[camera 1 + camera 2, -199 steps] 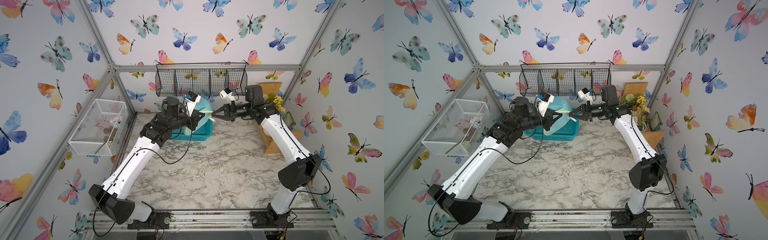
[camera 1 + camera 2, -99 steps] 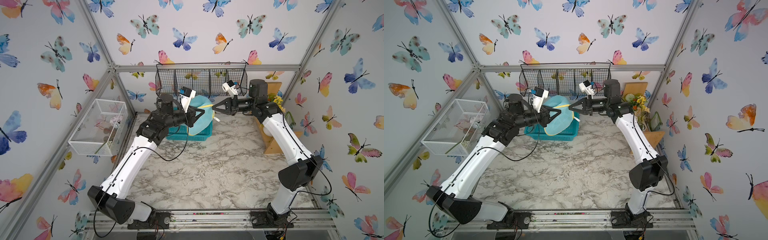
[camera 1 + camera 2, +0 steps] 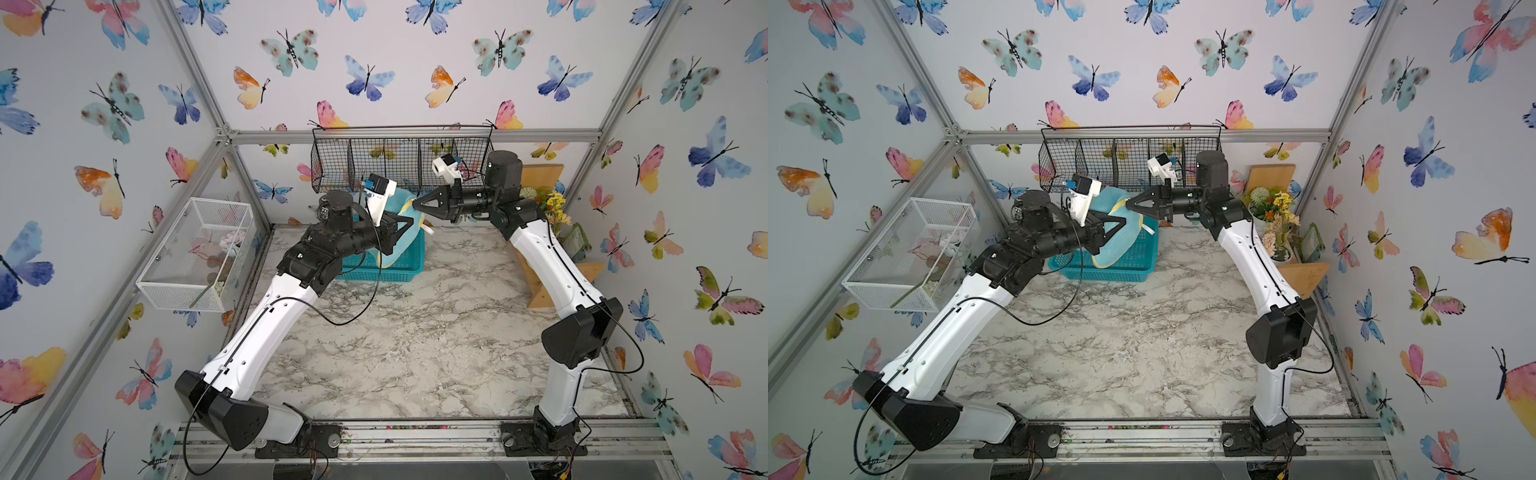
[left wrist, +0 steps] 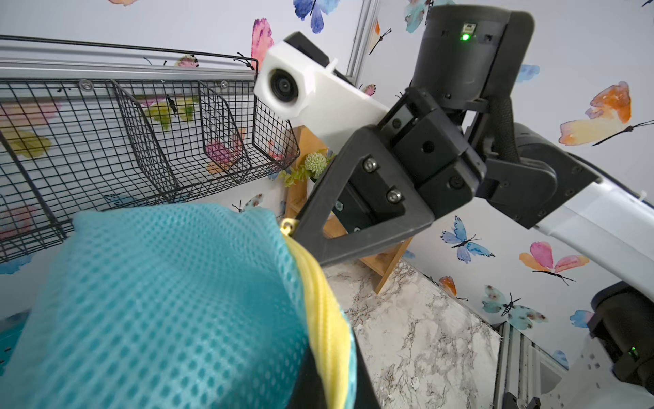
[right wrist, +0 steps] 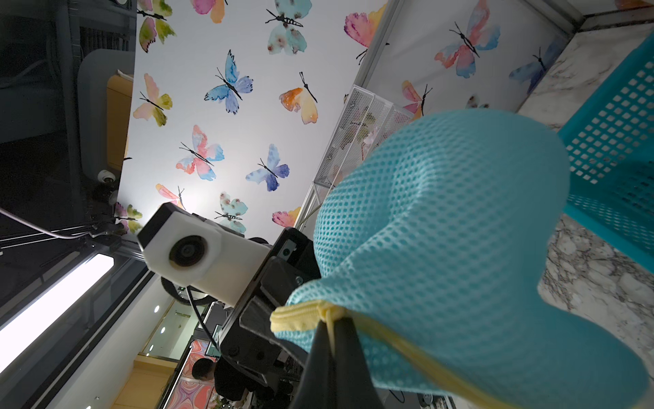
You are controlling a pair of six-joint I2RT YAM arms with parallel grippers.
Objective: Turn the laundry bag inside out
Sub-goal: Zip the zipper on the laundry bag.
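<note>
**A:** Where is the bag?

**B:** The bag (image 3: 394,248) hangs above the basket (image 3: 409,272), which stands at the far edge of the table (image 3: 415,340). It is held up between the two arms. Its lower end hangs in the air, well above the basket's rim.

**A:** And the right gripper (image 3: 417,203)?

**B:** Its jaws are closed. In the right wrist view they pinch a small yellow tab at the end of the bag's yellow seam (image 5: 400,341). In the left wrist view the tip meets the mesh at that same corner.

**A:** The left gripper (image 3: 1122,222)?

**B:** Its jaws are closed too. The mesh drapes over them and the yellow seam runs straight down into them, so they appear to be pinching the bag's edge.

**A:** Anything else on the bag?

**B:** In both top views a white ribbon (image 3: 1147,229) sticks out from its side, just under the right gripper.
</note>
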